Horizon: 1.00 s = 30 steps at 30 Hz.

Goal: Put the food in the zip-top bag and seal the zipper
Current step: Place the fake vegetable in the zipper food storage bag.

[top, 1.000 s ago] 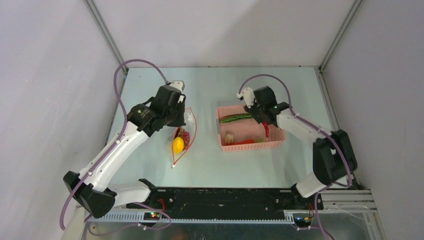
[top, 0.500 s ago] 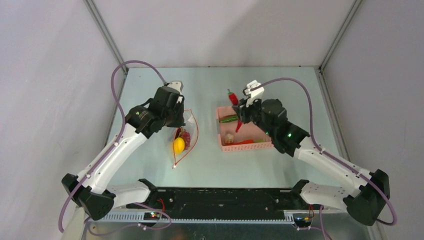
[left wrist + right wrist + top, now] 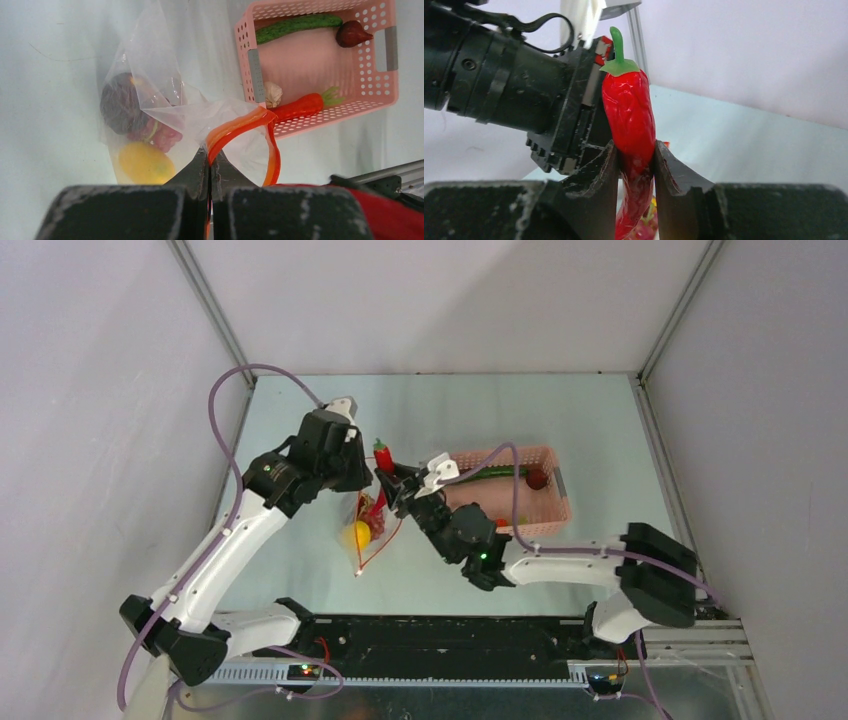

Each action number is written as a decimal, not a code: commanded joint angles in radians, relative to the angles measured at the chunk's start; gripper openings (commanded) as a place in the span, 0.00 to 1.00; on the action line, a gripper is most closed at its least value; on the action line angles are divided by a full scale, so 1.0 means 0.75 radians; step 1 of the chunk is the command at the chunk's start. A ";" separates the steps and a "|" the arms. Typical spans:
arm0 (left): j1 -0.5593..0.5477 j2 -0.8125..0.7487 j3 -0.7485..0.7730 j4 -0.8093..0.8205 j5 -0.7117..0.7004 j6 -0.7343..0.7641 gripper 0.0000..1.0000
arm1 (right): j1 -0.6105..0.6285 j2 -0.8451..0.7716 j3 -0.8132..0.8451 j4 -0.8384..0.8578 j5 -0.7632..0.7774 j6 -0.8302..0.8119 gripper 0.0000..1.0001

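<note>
The clear zip-top bag (image 3: 160, 107) lies on the table with its orange-red zipper (image 3: 240, 127) bowed open. Inside it sit a yellow lemon (image 3: 142, 162), a dark red grape bunch (image 3: 162, 136) and a dark round fruit (image 3: 120, 102). My left gripper (image 3: 210, 157) is shut on the zipper strip at the bag's mouth. My right gripper (image 3: 636, 160) is shut on the red chili (image 3: 629, 117), holding it upright right beside the left gripper, above the bag's mouth (image 3: 375, 505). The chili also shows in the top view (image 3: 383, 456). A long green cucumber (image 3: 297, 26) lies in the pink basket.
The pink mesh basket (image 3: 555, 520) stands right of the bag; it holds the green cucumber, a dark red pointed fruit (image 3: 352, 34), an orange carrot (image 3: 305, 105) and a pale garlic-like piece (image 3: 272, 93). The right arm stretches across in front of the basket. Grey walls enclose the table.
My right gripper lifted the red chili out of the basket and carried it left to the bag's mouth. The left gripper stayed shut on the zipper, shifting only slightly.
</note>
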 commanded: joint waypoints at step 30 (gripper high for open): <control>0.106 -0.121 -0.064 0.114 0.129 -0.027 0.00 | 0.065 0.133 0.021 -0.417 0.195 0.371 0.20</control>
